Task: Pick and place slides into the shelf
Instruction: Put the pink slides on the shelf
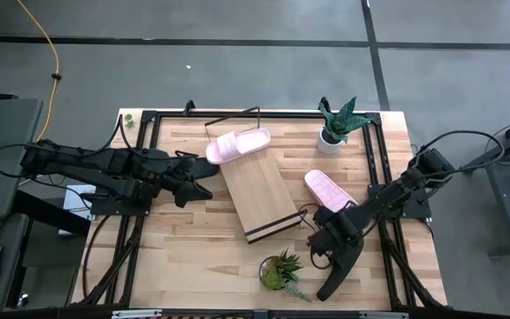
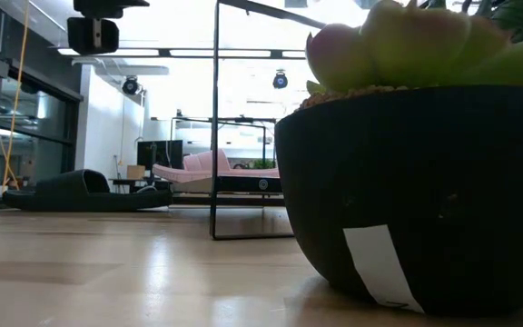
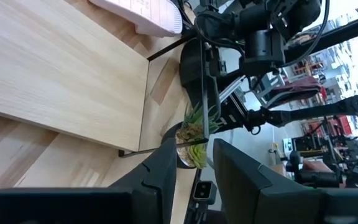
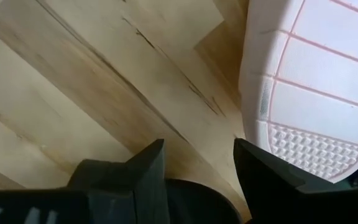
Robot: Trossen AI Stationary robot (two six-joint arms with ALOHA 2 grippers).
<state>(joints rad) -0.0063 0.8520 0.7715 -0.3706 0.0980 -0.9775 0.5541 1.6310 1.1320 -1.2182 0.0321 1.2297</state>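
pale pink slides [image 1: 238,144], light-wood shelf [image 1: 257,195]

The shelf [image 1: 257,195] is a long board of light wood with a dark brown strip at its near end and a thin black wire frame at its far end. It lies slanted in the middle of the table, running from 11 o'clock to 5 o'clock.

One pink slide [image 1: 237,144] rests across the far end of the shelf, right way up, with its wide strap showing.

A second pink slide [image 1: 329,190] lies on the table at 3 o'clock from the shelf, bottom side up, showing a ridged sole.

A black slide [image 1: 339,268] lies near the table's front edge, at 5 o'clock from the shelf.
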